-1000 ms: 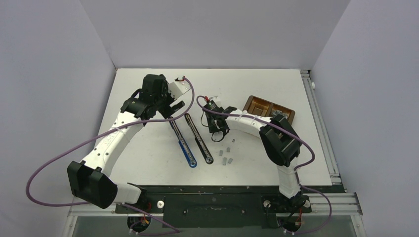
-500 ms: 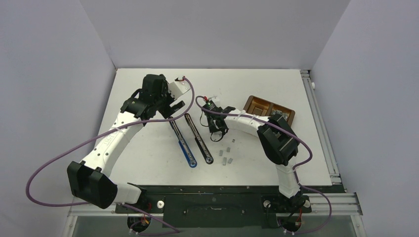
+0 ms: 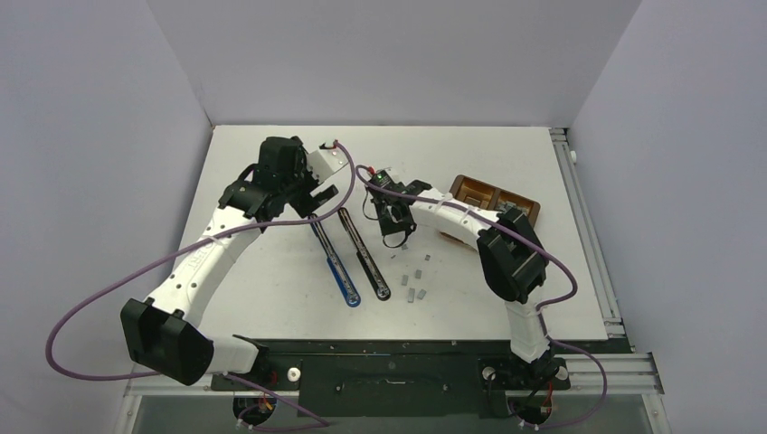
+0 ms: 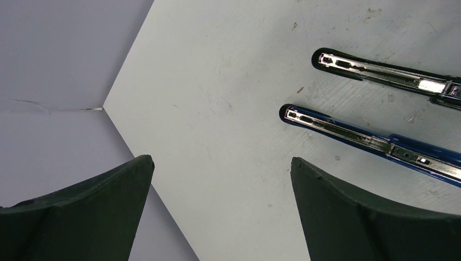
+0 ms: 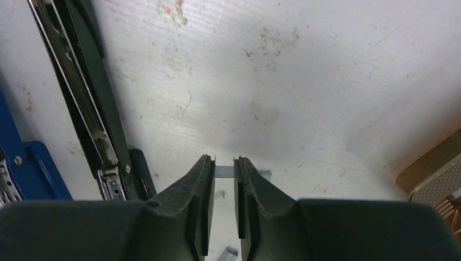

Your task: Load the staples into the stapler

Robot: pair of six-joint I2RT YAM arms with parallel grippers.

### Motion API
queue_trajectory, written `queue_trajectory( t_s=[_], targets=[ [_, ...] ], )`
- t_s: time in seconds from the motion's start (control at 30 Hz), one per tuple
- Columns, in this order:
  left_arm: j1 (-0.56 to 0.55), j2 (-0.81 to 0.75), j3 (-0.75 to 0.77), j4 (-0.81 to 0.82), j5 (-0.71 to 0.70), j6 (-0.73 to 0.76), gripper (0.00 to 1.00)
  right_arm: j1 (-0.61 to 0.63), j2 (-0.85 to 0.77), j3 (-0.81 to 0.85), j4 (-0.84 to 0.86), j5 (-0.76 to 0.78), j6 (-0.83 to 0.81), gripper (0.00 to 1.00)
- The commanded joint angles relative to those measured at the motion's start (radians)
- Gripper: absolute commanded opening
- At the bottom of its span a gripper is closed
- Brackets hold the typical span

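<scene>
Top view: I see the left gripper [image 3: 318,194] hanging over the upper left of the white table [image 3: 271,154], jaws spread wide and holding nothing. Just below it, the blue stapler [image 3: 336,265] and the black stapler [image 3: 364,255] lie opened out side by side near the centre. The right gripper [image 3: 399,237] sits just right of the black stapler's upper end. Loose staples [image 3: 412,294] are scattered on the table below it. A brown tray [image 3: 493,197] is at centre right.

Left wrist: the fingers [image 4: 81,217] stand far apart with only bare table between them. The black stapler [image 4: 375,69] is at upper right, the blue stapler [image 4: 348,133] under it, and both magazines are exposed.

Right wrist: the jaws are nearly together, pinching a staple strip [image 5: 223,172] at the tips. The black stapler [image 5: 81,92] runs down the left side, the blue stapler [image 5: 38,168] is at lower left, and the tray [image 5: 435,168] corner is at lower right. More loose staples [image 5: 228,253] show through the gap.
</scene>
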Motion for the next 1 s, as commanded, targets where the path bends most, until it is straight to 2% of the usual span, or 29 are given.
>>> queue_trajectory(
  t_s=[0.0, 0.13, 0.43, 0.63, 0.77, 0.97],
  targets=[
    [0.004, -0.041, -0.002, 0.029, 0.028, -0.013, 0.96, -0.036, -0.049, -0.003, -0.174, -0.066, -0.026, 0.09],
    [0.004, -0.041, 0.002, 0.021, 0.050, -0.020, 0.96, -0.068, -0.119, -0.080, -0.245, -0.114, -0.041, 0.09],
    [0.004, -0.051, 0.003, 0.012, 0.080, -0.032, 0.96, -0.104, -0.277, -0.198, -0.376, -0.114, -0.025, 0.09],
    [0.002, -0.057, 0.007, 0.001, 0.108, -0.036, 0.96, -0.154, -0.363, -0.338, -0.423, -0.200, -0.033, 0.09],
    [0.000, -0.062, 0.003, -0.008, 0.141, -0.032, 0.96, -0.173, -0.378, -0.418, -0.418, -0.256, -0.038, 0.09],
    [0.001, -0.065, 0.001, -0.014, 0.152, -0.032, 0.96, -0.173, -0.344, -0.454, -0.409, -0.333, -0.042, 0.09]
  ],
)
